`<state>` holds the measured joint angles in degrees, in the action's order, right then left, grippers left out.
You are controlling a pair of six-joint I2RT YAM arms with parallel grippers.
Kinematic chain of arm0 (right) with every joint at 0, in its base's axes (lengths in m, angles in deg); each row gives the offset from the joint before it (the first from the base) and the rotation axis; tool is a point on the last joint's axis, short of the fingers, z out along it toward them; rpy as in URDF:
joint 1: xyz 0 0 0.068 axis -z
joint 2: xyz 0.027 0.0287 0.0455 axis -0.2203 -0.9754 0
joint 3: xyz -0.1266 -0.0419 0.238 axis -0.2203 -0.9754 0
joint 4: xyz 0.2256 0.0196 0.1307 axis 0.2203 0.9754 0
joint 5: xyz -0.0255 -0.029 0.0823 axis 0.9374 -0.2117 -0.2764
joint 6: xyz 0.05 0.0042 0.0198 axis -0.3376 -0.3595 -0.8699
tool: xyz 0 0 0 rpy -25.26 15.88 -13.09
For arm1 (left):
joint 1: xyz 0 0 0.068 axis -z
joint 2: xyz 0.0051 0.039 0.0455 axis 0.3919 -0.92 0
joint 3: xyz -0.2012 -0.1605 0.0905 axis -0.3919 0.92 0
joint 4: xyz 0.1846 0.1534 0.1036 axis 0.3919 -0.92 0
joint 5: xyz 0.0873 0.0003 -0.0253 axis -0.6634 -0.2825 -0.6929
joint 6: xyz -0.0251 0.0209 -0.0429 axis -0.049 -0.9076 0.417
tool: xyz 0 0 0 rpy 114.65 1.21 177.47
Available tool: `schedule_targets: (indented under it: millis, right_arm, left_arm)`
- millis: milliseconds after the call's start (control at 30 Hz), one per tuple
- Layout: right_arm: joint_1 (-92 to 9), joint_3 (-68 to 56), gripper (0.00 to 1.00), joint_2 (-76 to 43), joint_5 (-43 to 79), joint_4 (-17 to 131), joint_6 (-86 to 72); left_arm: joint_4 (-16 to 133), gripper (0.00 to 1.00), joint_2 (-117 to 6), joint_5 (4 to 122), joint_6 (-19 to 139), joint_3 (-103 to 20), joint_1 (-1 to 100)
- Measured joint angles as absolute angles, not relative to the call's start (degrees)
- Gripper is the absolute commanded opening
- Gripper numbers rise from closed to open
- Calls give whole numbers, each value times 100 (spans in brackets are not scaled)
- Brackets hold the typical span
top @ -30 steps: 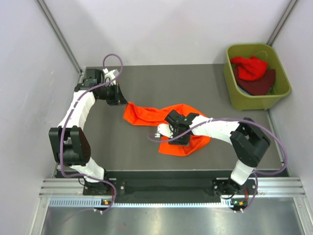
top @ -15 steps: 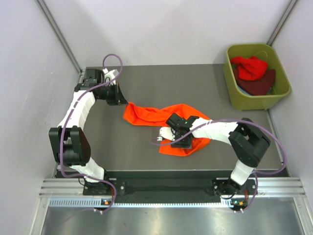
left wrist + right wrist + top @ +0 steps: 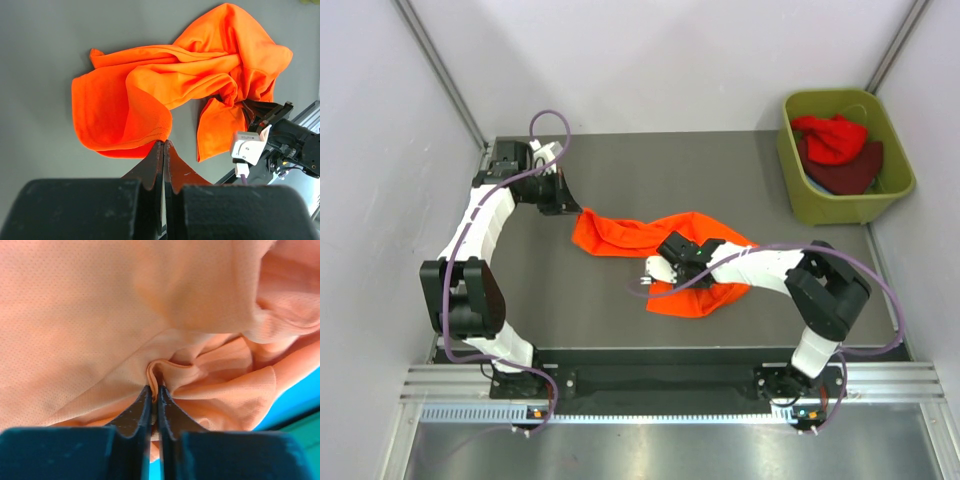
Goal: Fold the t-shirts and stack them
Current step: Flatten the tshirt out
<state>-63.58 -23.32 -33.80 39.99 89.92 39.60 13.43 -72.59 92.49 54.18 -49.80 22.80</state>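
An orange t-shirt lies crumpled in the middle of the grey table. At the shirt's far left corner my left gripper is shut, its tips pinching the hem of the orange cloth. My right gripper presses down into the shirt's near right part. It is shut on a raised fold of the orange cloth, which fills the right wrist view. Red and dark maroon t-shirts lie bunched in the tub.
The olive-green tub stands at the table's far right corner, against the right wall. Pale walls close in the table at the left, back and right. My right arm's wrist shows at the shirt's edge in the left wrist view.
The right gripper's jaws have closed onto a fold of the orange shirt, and it has shifted slightly. The left arm and the shirt's left corner have not moved.
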Motion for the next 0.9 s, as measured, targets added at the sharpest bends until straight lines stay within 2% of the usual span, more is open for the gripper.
schedule_targets:
  millis: [267,600,900]
  right_arm:
    - [-6312,-1956,0,-3380,4416,8914,4093]
    - [-5551,151,0,-3336,4667,9355,4176]
    - [-5164,1074,0,-2466,5063,10105,3883]
  left_arm:
    - [1351,0,-7259,9240,5407,-4976,2280]
    - [1264,0,-7368,9164,5189,-5529,2280]
    - [1286,0,-7268,9020,4603,-6187,2280]
